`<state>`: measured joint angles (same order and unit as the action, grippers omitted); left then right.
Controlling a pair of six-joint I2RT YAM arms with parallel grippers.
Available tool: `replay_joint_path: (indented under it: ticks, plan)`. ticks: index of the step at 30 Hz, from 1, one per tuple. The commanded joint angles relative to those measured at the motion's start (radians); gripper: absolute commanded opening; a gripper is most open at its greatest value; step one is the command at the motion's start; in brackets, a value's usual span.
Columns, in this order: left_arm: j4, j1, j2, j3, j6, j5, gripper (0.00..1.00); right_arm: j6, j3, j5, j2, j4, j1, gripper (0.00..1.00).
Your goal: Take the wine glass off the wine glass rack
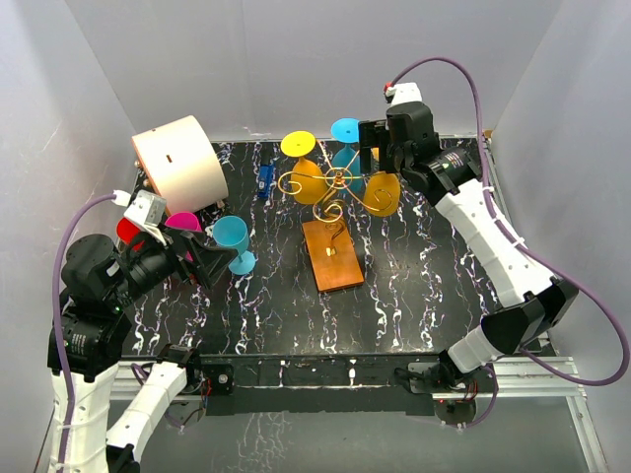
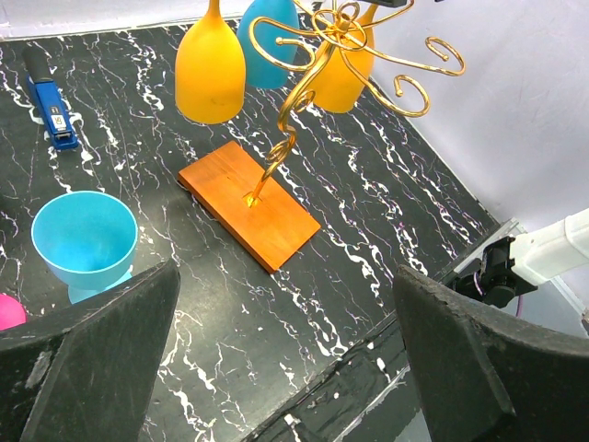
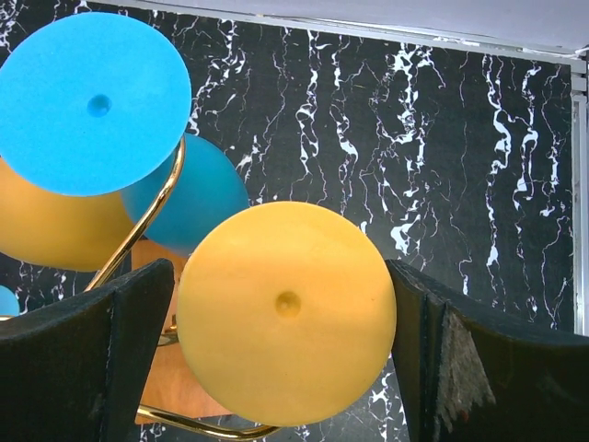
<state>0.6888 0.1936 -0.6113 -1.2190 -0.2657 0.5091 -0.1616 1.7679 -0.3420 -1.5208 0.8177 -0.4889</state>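
Right claw (image 3: 281, 285): jaws spread wide, gripping nothing. They straddle the round foot of the yellow-orange plastic wine glass (image 3: 287, 308), one dark finger (image 3: 87, 359) on each side, apart from its rim. The glass hangs bowl-down on the right side of the gold wire wine glass rack (image 1: 336, 181), foot uppermost on a curled arm, above the black marbled table (image 1: 414, 296). I cannot tell whether my pads sit level with the foot or above it. Risks, as I judge them: (1) if I close too high, the pads meet over the disc and hold nothing; (2) the foot's edge looks thin and smooth, so a pinch across it may slip or flick the glass sideways; (3) the foot appears to rest on the wire, so a straight lift would likely catch it and drag the whole rack, whose orange-brown wooden base (image 1: 332, 254) looks small for the load, so I should slide the glass out along the arm first; (4) the blue wine glass (image 3: 92, 101) hangs just beside, and a careless sweep could knock it loose. Left claw (image 2: 287, 285): spread and empty, well apart from the rack, so nothing steadies the base.
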Motion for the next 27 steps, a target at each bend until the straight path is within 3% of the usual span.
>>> replay_joint_path:
  ticks: [1, 14, 27]
  plan:
    - [-0.003, 0.004, -0.007, -0.003, -0.003, 0.014, 0.99, 0.008, 0.009, -0.013, 0.037, -0.052, 0.003, 0.91]
    - [-0.001, 0.004, -0.01, -0.007, -0.004, 0.014, 0.99, 0.014, 0.005, -0.033, 0.083, -0.068, 0.003, 0.71]
    - [-0.004, 0.004, -0.014, -0.013, -0.009, 0.013, 0.99, 0.042, -0.026, 0.065, 0.157, -0.035, 0.004, 0.68]
